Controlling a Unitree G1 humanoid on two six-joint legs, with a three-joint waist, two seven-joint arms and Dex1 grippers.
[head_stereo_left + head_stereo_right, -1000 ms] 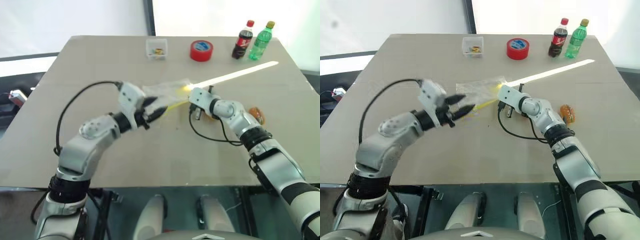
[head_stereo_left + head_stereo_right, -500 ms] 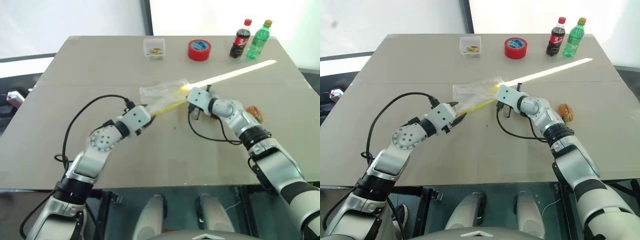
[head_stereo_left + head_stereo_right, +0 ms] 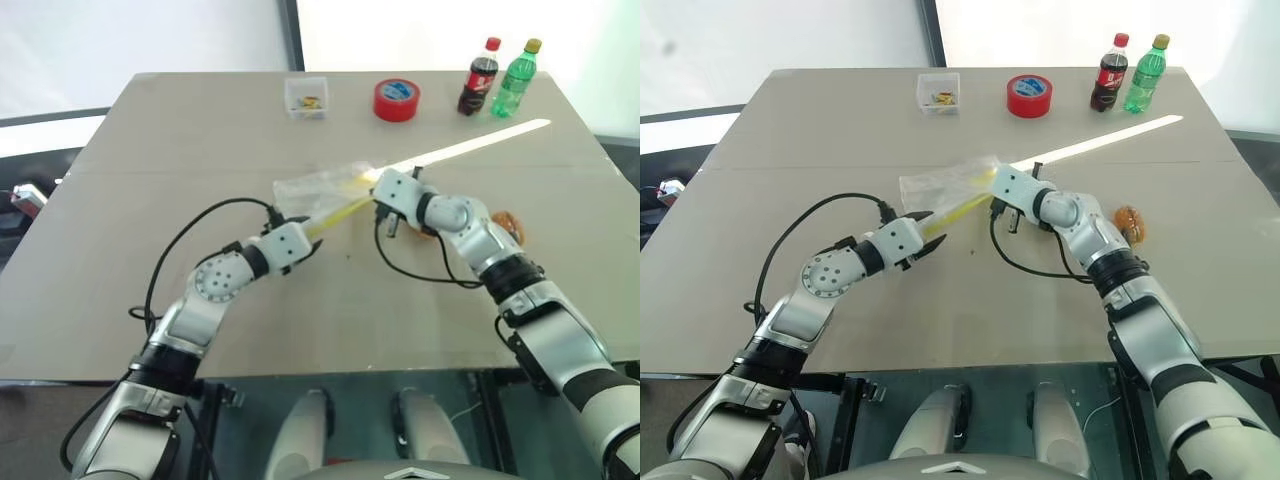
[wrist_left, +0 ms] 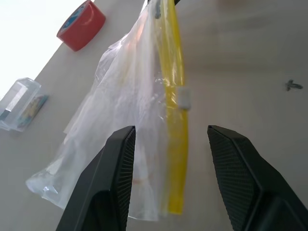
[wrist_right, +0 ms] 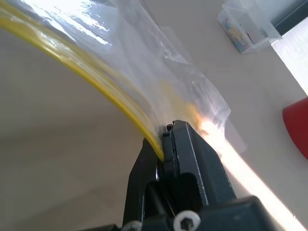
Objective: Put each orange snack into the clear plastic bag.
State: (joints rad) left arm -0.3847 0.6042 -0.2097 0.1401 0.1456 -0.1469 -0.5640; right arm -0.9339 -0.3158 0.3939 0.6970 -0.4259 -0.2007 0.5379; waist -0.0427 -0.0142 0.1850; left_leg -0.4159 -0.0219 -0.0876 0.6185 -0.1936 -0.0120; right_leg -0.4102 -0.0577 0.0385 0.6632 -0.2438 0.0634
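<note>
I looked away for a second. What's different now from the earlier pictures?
The left pincer dropped lower and rolled over, its open fingers now at the yellow strip of the clear plastic bag. The right pincer stayed clamped on the bag's edge; one orange snack hasn't moved.

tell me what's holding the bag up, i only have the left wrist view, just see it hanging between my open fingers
Observer: The right gripper is shut on the yellow strip of the clear plastic bag.
Operator: any snacks left on the table
Observer: One orange snack lies on the table, beside the right forearm.
Operator: is my left gripper touching the bag
Observer: I cannot tell; from the head views the left gripper sits at the strip's near end, open.
</note>
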